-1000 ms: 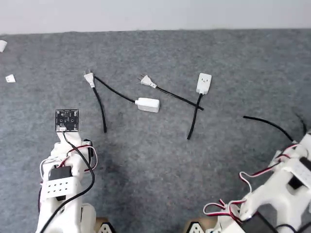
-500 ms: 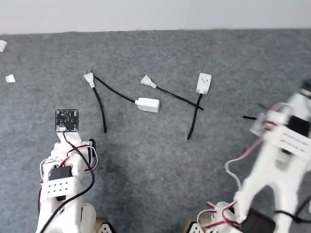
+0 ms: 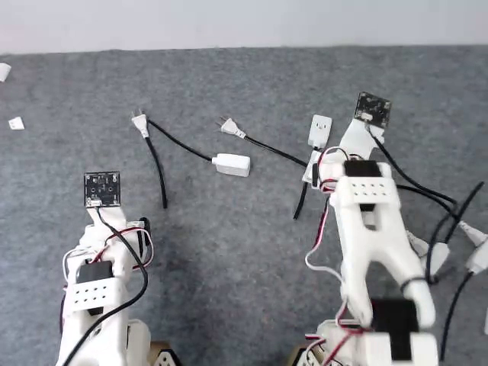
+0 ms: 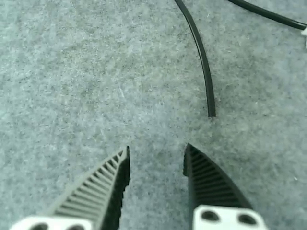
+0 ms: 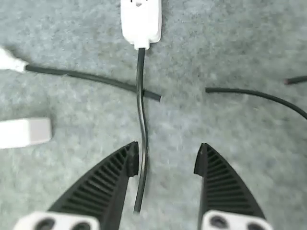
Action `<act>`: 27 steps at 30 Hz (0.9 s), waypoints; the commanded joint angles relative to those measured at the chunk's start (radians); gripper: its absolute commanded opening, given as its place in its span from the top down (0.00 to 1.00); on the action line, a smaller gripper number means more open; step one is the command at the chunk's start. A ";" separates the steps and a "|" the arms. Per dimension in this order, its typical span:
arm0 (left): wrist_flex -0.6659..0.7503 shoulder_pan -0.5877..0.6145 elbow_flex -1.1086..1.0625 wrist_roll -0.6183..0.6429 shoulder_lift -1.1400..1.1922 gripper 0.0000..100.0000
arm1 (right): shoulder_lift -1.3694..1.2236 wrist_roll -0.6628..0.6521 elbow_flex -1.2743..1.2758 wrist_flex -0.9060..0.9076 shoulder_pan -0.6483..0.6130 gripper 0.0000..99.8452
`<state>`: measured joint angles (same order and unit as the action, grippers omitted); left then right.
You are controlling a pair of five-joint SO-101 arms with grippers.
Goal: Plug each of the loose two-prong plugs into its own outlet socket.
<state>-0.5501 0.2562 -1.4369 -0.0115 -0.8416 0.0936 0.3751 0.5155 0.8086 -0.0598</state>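
Two white two-prong plugs lie at the back of the grey mat: one plug (image 3: pixel 139 122) at the left, the other plug (image 3: pixel 226 126) nearer the middle, each on a black cord. A white outlet socket (image 3: pixel 231 164) lies in the middle. The second socket (image 3: pixel 320 131) lies to its right, and its cord (image 5: pixel 140 124) runs between my right gripper's fingers. My right gripper (image 5: pixel 167 160) hangs open just short of this socket (image 5: pixel 140 19). My left gripper (image 4: pixel 157 152) is open over bare mat, near a loose cord end (image 4: pixel 211 115).
Another black cable (image 5: pixel 254 96) lies on the mat to the right of the right arm (image 3: pixel 366 206). Small white scraps (image 3: pixel 16 123) sit at the far left edge. The left arm (image 3: pixel 99 274) stands at the front left.
The right arm has swung in from the front right edge toward the middle and now reaches over the right socket's cord. The left arm has stayed put.
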 commanded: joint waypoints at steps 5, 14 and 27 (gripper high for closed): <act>0.038 0.008 0.056 0.009 -0.011 0.83 | -0.268 0.011 -0.192 -0.180 -0.015 0.81; 0.038 0.008 0.056 0.009 -0.011 0.83 | -0.610 0.009 -0.634 -0.177 -0.005 0.81; 0.040 0.008 0.056 0.009 -0.011 0.83 | -0.975 0.011 -1.214 0.030 0.047 0.81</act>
<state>-0.5378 0.2562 -1.4369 -0.0115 -0.8416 -0.8562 0.3782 -0.5508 0.7871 -0.0399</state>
